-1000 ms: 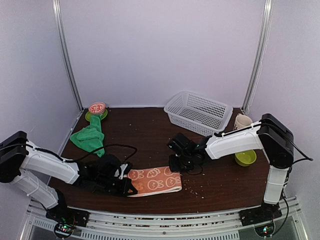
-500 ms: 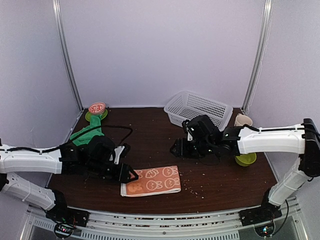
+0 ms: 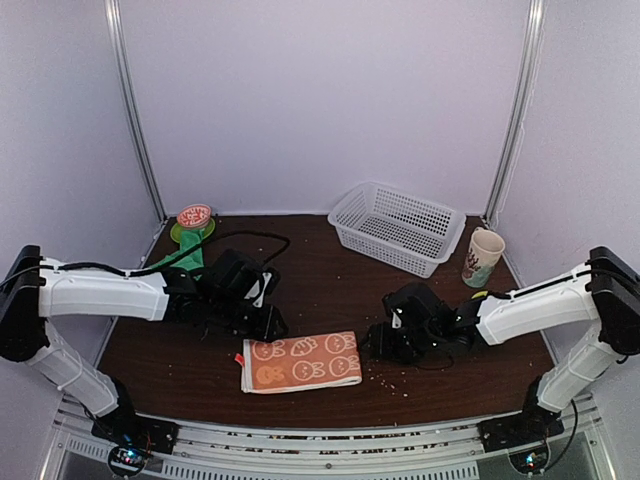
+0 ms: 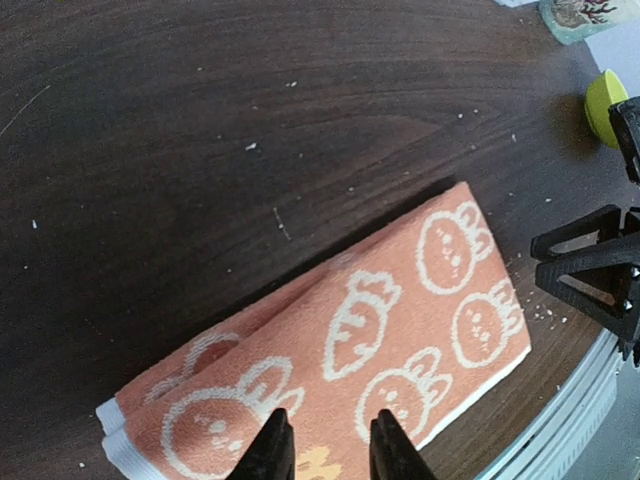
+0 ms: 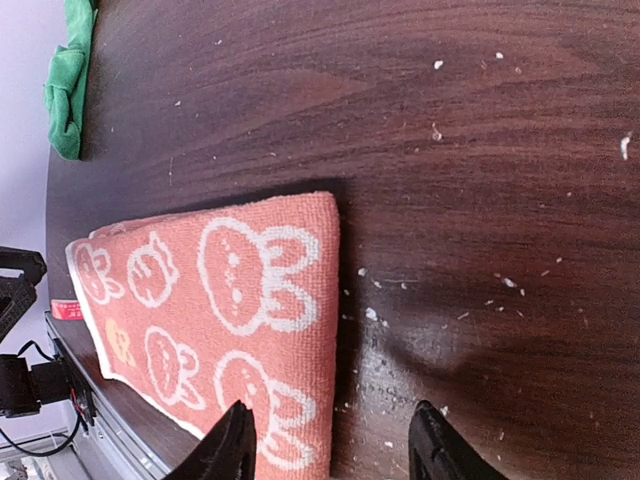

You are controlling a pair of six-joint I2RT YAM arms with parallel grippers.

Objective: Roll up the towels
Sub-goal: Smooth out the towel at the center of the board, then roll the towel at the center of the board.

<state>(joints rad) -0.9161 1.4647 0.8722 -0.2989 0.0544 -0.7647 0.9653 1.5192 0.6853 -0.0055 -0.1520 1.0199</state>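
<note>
While folded peach-orange bunny-print towel lies near front edge of dark wooden table, left claw hangs above left end, narrowly parted, empty; right claw, spread wide, at right end — green plush towel far left.

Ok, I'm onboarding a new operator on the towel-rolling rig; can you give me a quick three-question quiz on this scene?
1. True or false: the bunny towel is already rolled up.
2. The green towel lies at the table's: A near right, B far left, C centre.
3. Fill in: the right gripper is ___, holding nothing.
Key: 1 false, it lies folded flat. 2 B. 3 open.
</note>
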